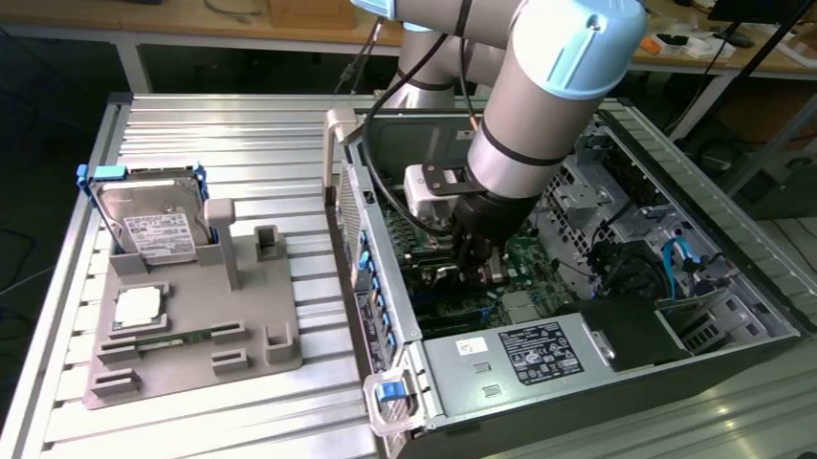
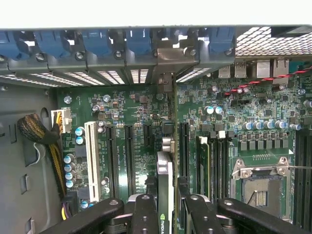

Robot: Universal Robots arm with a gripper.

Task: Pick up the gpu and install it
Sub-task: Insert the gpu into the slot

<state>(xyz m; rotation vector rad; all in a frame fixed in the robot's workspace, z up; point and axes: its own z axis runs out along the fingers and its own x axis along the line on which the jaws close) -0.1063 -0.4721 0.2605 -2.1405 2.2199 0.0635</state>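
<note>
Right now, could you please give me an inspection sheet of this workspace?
Surface: slatted aluminium table, carrying an open black and silver computer case.
Job's things: gpu, a thin expansion card with a silver bracket, stands edge-on over the green motherboard, bracket end at the case's rear slots; whether it is seated cannot be told.
Clutter: grey fixture tray with a silver hard drive in a blue frame, a square processor chip and a long narrow memory stick.
Grippers: black gripper closed on the gpu.
Cables: black braided bundle; blue cables.
Surroundings: wooden benches.
</note>
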